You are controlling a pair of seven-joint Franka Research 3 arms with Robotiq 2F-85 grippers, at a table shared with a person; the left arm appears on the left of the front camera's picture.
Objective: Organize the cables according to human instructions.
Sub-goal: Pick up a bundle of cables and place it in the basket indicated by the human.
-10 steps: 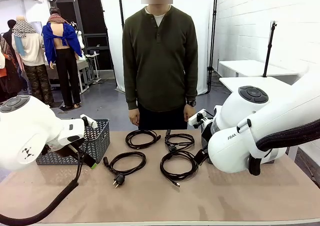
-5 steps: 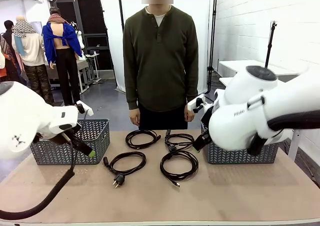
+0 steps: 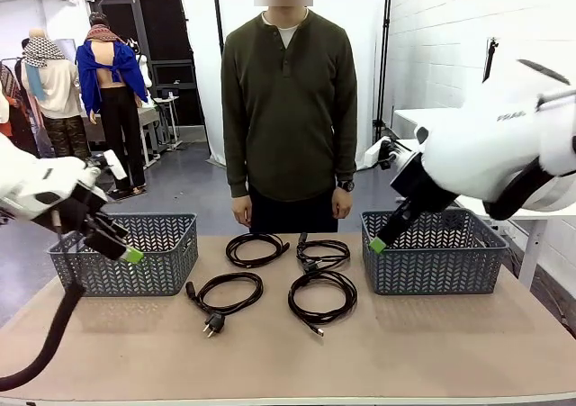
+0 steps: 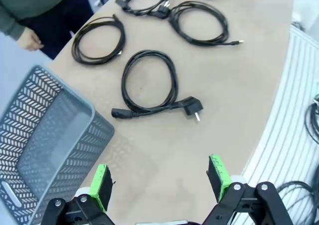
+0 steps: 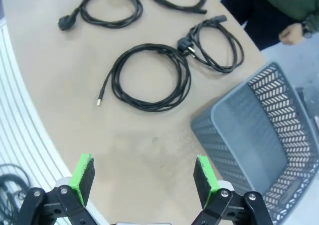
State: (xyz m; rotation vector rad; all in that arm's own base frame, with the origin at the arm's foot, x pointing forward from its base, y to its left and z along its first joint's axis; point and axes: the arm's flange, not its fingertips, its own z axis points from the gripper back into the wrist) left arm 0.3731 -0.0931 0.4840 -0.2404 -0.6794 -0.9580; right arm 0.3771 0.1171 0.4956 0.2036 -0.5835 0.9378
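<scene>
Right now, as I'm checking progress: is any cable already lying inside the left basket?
No, the left wrist view shows the left basket's mesh floor bare, with the cables coiled on the table beside it.

Front view: left gripper [image 3: 128, 253] sits edge-on with its fingers overlapping, so the gap is unreadable. Right gripper [image 3: 380, 242] is the same. Both arms run off the picture's sides. Cables [image 3: 310, 264]: a two-pin plug shows on one.

Left wrist view: left basket [image 4: 75, 160] is cut by the left and bottom edges. Person's hand [image 4: 29, 39] shows, body cropped.

Right wrist view: right basket [image 5: 219, 135] is cut at right and bottom. Top cable [image 5: 184, 7] is clipped by the upper edge.
</scene>
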